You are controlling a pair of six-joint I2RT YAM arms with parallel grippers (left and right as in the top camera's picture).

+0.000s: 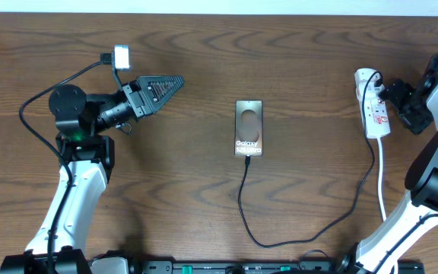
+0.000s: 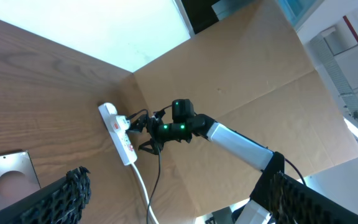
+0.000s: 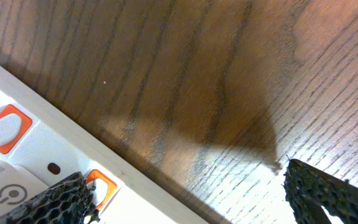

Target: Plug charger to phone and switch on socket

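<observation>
across the frame, the brown wooden surface [image 1: 204,213] carries everything. at upper left the left end effector [image 1: 179,80] is spread wide and empty. at upper right the right end effector [image 1: 385,95], equally wide and empty, hovers over the socket [image 1: 379,125]. mid-frame lies the phone [image 1: 249,128], with the charger [image 1: 240,198] meeting its lower edge.

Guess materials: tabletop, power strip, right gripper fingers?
Tabletop: dark wood or wood-look laminate, matte; grain lines show.
Power strip: white moulded plastic, smooth with a faint sheen; even surface, rounded end.
Right gripper fingers: black, lattice-textured, probably printed plastic or rubber; can't tell which.
</observation>
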